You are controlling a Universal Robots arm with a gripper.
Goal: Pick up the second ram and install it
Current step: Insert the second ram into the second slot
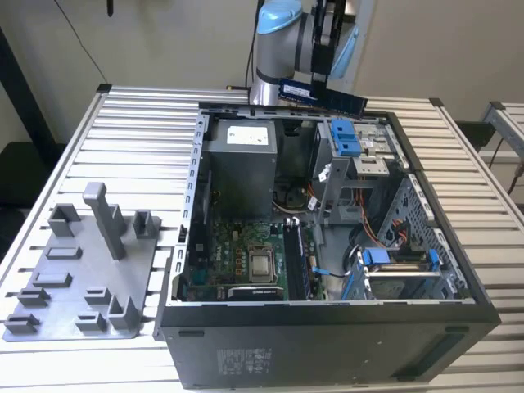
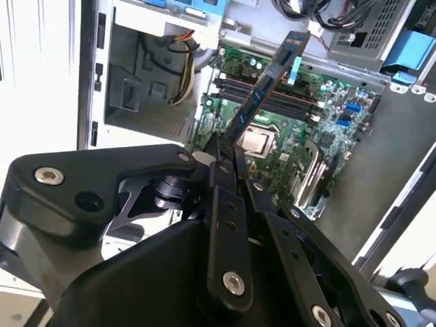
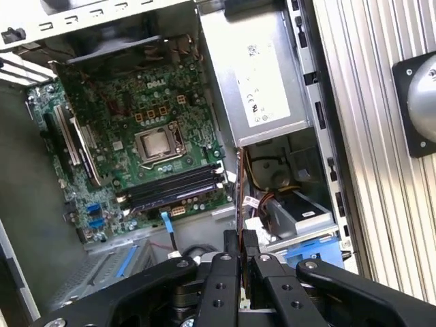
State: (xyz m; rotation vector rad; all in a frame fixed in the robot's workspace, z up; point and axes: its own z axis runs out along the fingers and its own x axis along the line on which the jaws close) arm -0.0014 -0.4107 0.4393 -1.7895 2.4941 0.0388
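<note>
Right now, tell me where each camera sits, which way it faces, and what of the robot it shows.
Exterior view: off the arm, raised, facing down on the open computer case on the slatted table; shows the arm, its gripper shut on the second ram.
Second wrist view: on the arm, facing along the fingers and ram towards the motherboard.
First wrist view: on the arm, facing down at motherboard and power supply; fingers in front.
Shared: both wrist views show the processor socket.
</note>
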